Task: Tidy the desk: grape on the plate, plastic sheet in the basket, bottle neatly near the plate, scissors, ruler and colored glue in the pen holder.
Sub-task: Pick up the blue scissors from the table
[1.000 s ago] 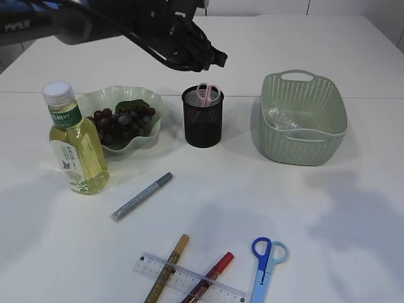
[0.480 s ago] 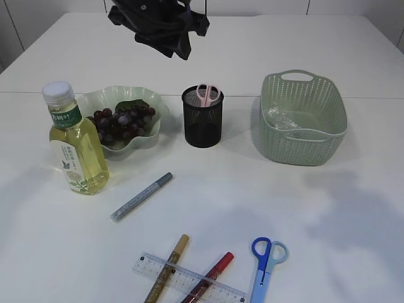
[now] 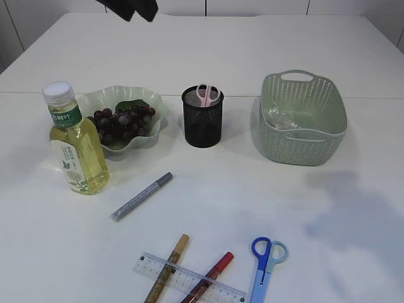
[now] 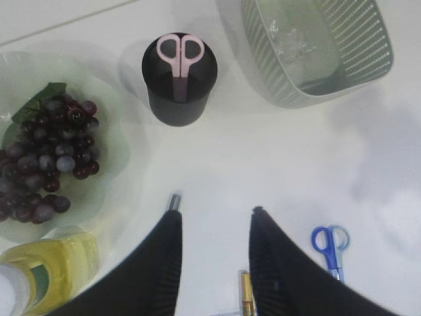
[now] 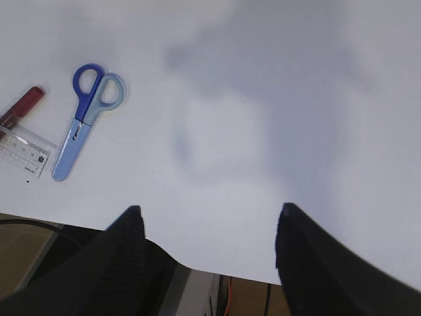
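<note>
The black mesh pen holder (image 3: 202, 117) stands near the middle of the white desk (image 3: 252, 189), and everything else can be placed from it. A pair of pink scissors (image 3: 207, 94) already sits in it, handles up. Just to its left is the wavy pale green plate (image 3: 148, 104) with the bunch of dark grapes (image 3: 123, 123) lying on it. Further left and nearer the front, touching the plate's edge, the bottle (image 3: 74, 142) of yellow liquid stands upright with its white cap on. To the holder's right, well apart, is the green woven basket (image 3: 303, 120), with the crumpled clear plastic sheet (image 3: 281, 118) inside against its left wall.

In front of the holder a silver glue pen (image 3: 141, 196) lies slanted on the desk. Nearer the front edge the clear ruler (image 3: 189, 286) lies across a gold glue pen (image 3: 168, 267) and a red glue pen (image 3: 209, 276). Right of them lie the blue scissors (image 3: 264, 264), closed, handles away from the front edge.

The left pincer (image 4: 214, 220) hangs high above the desk in front of the holder, its two black fingers (image 4: 168, 253) parted with nothing between them. The right pincer (image 5: 209, 214) is over the desk's front right corner, spread wide and empty, with the blue scissors to its left.
</note>
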